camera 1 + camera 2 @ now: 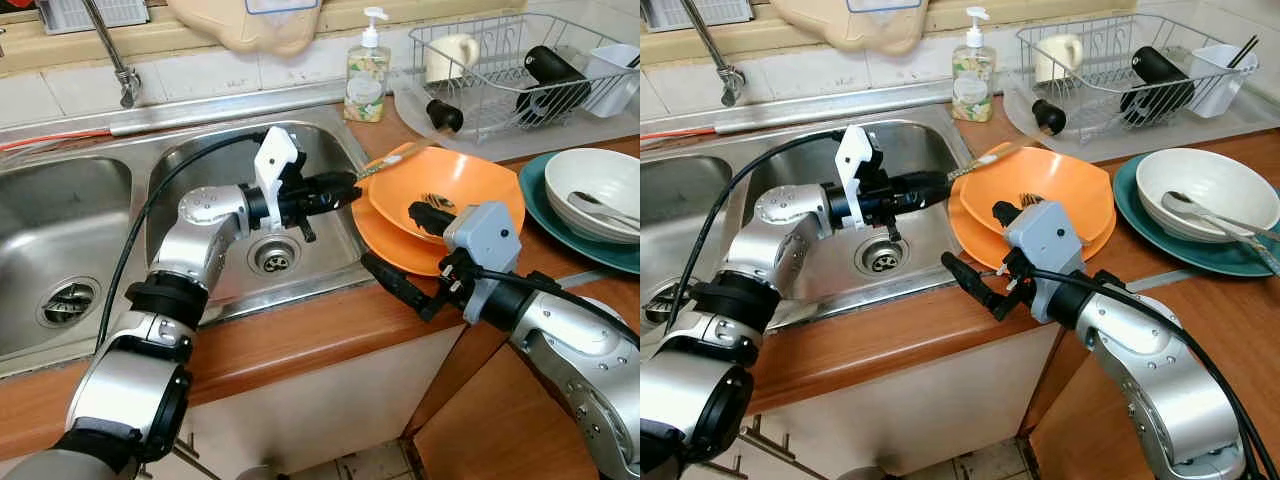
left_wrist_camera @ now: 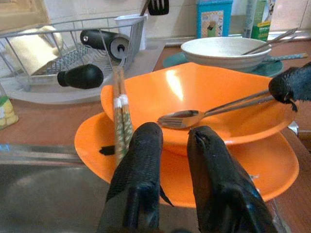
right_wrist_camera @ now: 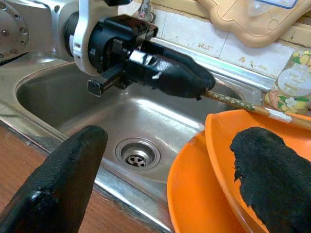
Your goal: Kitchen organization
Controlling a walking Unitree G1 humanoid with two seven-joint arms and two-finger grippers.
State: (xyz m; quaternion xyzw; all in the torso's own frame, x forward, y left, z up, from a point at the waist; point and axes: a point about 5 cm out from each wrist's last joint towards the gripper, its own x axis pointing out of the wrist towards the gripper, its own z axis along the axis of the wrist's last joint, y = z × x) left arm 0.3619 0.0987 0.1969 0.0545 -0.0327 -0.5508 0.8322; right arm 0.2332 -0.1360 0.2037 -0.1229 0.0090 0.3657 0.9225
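Note:
An orange bowl (image 1: 470, 180) sits on an orange plate (image 1: 385, 245) on the wooden counter, just right of the sink. A metal spoon (image 2: 184, 118) lies inside the bowl. My left gripper (image 1: 350, 186) reaches over the right sink basin and is nearly shut on nothing, beside a pair of patterned chopsticks (image 1: 400, 158). Their far ends rest across the bowl's back rim. My right gripper (image 1: 392, 237) is open wide and straddles the near rim. One finger (image 1: 430, 215) is inside the bowl against the spoon's handle. The other (image 1: 395, 282) is outside, along the counter edge.
A double steel sink (image 1: 60, 230) with a faucet (image 1: 118, 70) is on the left. A soap bottle (image 1: 367, 75) stands behind the bowl. A wire dish rack (image 1: 500, 75) holds a cup and black items. A white bowl (image 1: 595, 190) with utensils sits on a teal plate at right.

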